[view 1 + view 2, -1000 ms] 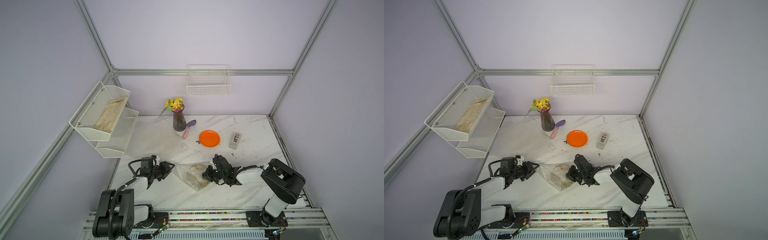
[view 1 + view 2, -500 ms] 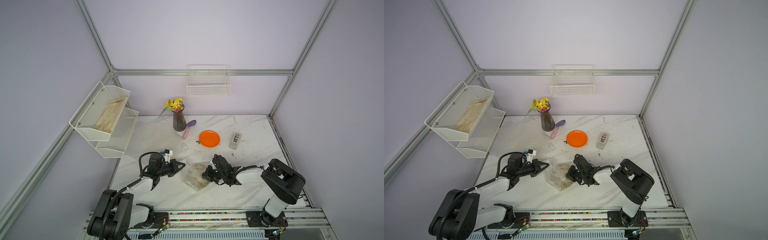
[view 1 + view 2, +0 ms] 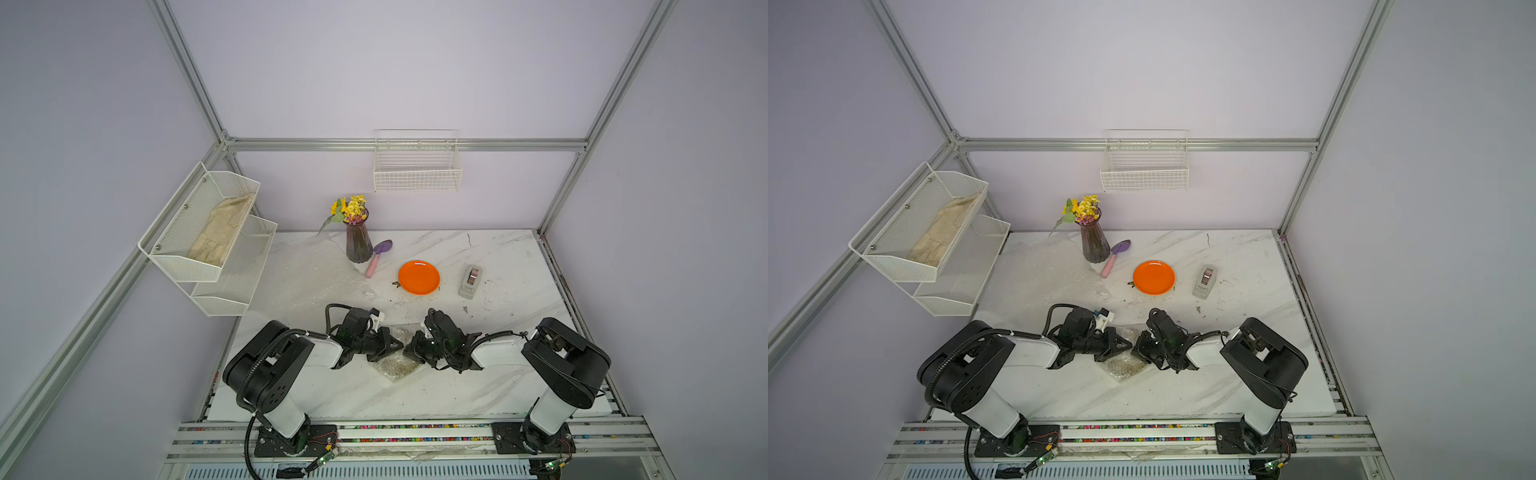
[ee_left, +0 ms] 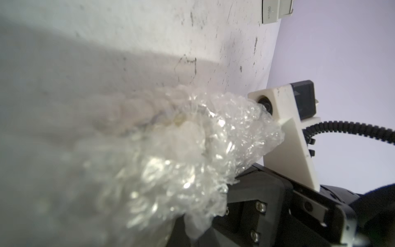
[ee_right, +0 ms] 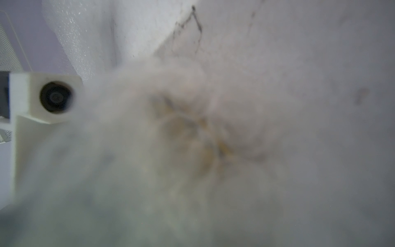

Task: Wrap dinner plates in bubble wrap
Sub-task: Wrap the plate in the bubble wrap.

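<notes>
here left claw point(image 3: 395, 345) and right claw point(image 3: 411, 349) seemingly clamp shut on bubble wrap point(image 3: 395, 366) edges.

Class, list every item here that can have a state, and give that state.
orange plate, bare, flat on the table.
bubble-wrap bundle, crumpled, yellowish inside, resting on the table.
spare bubble wrap sheet, spread flat.
left gripper, shut on the bubble-wrap bundle.
right gripper, shut on the bubble-wrap bundle.
vase, upright, holding flowers.
tape dispenser, upright, untouched.
trowel, lying flat.
</notes>
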Available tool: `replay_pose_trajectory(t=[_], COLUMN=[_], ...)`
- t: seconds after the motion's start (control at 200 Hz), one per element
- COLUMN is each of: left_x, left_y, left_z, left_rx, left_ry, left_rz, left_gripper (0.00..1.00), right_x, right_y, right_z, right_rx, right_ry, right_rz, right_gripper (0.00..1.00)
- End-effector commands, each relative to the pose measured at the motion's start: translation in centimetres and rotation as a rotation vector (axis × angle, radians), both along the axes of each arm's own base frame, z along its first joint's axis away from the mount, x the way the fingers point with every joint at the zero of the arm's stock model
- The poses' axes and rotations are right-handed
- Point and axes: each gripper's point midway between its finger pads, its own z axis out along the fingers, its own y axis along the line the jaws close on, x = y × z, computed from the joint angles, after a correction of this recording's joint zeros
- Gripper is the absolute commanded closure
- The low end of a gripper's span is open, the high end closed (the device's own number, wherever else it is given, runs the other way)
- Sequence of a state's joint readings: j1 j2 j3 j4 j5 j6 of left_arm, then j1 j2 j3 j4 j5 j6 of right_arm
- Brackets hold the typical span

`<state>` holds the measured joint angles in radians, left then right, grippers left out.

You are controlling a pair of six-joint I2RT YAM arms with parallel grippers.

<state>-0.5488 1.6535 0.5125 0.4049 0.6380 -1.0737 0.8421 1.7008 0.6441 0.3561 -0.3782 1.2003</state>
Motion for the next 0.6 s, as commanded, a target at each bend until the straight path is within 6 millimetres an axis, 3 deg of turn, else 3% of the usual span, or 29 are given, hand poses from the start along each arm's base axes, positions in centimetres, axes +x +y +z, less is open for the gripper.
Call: replay_pose_trajectory(t=[0.0, 0.115, 0.22, 0.385, 0.445, 0.505, 0.595], left_x=[-1.4, -2.6, -3.2, -3.5, -3.3, -3.0, -2.2], left_y=[0.5, 2.9, 3.9, 3.8, 3.7, 3.4, 2.2], left_z=[-4.0, -6.4, -7.5, -8.0, -7.9, -7.3, -4.9], left_rx=[0.171, 0.359, 0.44, 0.437, 0.438, 0.426, 0.4], left_ry=[0.088, 0.133, 0.151, 0.157, 0.15, 0.123, 0.024], left_rz=[-0.043, -0.087, -0.128, -0.156, -0.159, -0.167, -0.193], left_gripper=[1.0, 1.0, 1.0, 1.0, 1.0, 1.0, 1.0], right_x=[-3.0, -2.6, -1.5, 0.5, 0.9, 0.7, -0.1], right_y=[-4.0, -4.5, -4.7, -3.7, -3.7, -4.5, -6.2], right_z=[-5.6, -3.4, -0.3, 2.8, 2.3, 0.3, -2.4], right_rx=[-0.222, -0.239, -0.229, -0.171, -0.173, -0.198, -0.267], right_ry=[0.145, 0.099, 0.045, -0.017, -0.004, 0.027, 0.092], right_rz=[-0.031, -0.04, -0.071, -0.068, -0.05, -0.036, -0.045], right_gripper=[1.0, 1.0, 0.91, 1.0, 1.0, 1.0, 1.0])
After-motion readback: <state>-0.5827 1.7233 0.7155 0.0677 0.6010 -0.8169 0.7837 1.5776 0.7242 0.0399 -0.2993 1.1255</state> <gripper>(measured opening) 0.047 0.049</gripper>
